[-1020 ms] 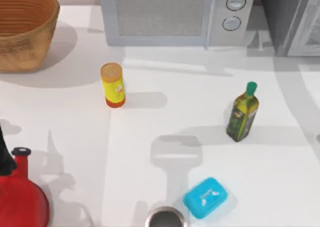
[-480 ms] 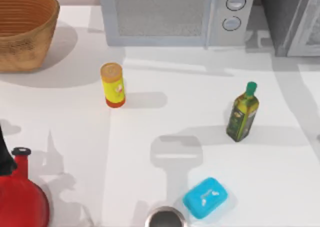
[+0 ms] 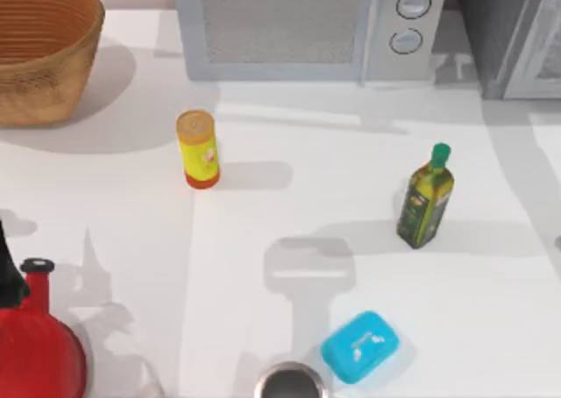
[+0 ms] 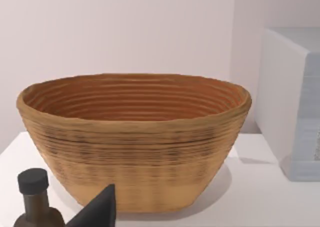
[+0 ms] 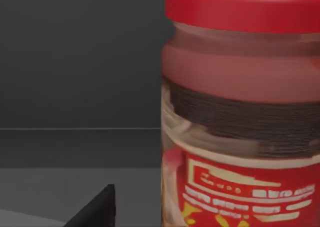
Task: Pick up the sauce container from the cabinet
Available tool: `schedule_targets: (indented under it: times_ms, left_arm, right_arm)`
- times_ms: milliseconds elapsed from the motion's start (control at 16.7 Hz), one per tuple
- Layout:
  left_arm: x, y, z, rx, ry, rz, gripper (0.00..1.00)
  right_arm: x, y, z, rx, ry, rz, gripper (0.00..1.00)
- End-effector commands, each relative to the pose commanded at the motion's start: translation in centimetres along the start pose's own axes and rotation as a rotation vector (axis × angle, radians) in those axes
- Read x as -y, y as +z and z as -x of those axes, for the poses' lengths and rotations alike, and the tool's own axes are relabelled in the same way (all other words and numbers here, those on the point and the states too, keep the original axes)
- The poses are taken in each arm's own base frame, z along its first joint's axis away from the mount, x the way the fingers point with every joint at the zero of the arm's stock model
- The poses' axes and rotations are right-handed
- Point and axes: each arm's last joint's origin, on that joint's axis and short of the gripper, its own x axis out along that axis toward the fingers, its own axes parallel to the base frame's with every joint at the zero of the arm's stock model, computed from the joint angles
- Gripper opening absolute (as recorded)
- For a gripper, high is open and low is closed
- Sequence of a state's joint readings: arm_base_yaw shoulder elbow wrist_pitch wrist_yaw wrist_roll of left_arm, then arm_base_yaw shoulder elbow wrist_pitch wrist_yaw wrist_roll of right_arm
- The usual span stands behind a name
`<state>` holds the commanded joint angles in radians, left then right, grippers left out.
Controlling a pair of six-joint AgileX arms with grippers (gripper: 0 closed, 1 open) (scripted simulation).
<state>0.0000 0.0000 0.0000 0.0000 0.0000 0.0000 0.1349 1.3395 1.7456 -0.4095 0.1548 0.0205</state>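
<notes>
The sauce container, a stout jar with a red lid, reddish contents and a red-and-yellow label, stands upright inside the dark cabinet, close in front of my right wrist camera. One dark fingertip of my right gripper sits beside the jar, apart from it, holding nothing. From above, the cabinet is at the back right with its lighter door panel swung out. My left gripper's fingertip is parked at the table's left, facing the woven basket.
A pale microwave stands at the back. On the table are a yellow canister, a green oil bottle, a blue soap box, a red kettle, a metal cup and the basket. A dark bottle is by the left gripper.
The shadows on the table's right side by the cabinet have shifted slightly. Nothing on the table has moved.
</notes>
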Motion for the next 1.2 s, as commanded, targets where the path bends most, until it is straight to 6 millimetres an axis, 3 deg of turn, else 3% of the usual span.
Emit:
schedule_targets:
  times_ms: [120, 540, 780, 1200]
  left_arm:
    - [0.0, 0.0, 0.0, 0.000, 0.000, 0.000, 1.00]
    - [0.0, 0.0, 0.0, 0.000, 0.000, 0.000, 1.00]
    - [0.0, 0.0, 0.0, 0.000, 0.000, 0.000, 1.00]
    - [0.0, 0.0, 0.0, 0.000, 0.000, 0.000, 1.00]
  right_arm:
    - [0.0, 0.1, -0.5, 0.000, -0.001, 0.000, 1.00]
    - [0.1, -0.1, -6.0, -0.003, -0.002, 0.000, 1.00]
    - [0.1, -0.1, -6.2, -0.002, -0.002, 0.000, 1.00]
    - [0.1, -0.1, -6.2, -0.002, -0.002, 0.000, 0.47]
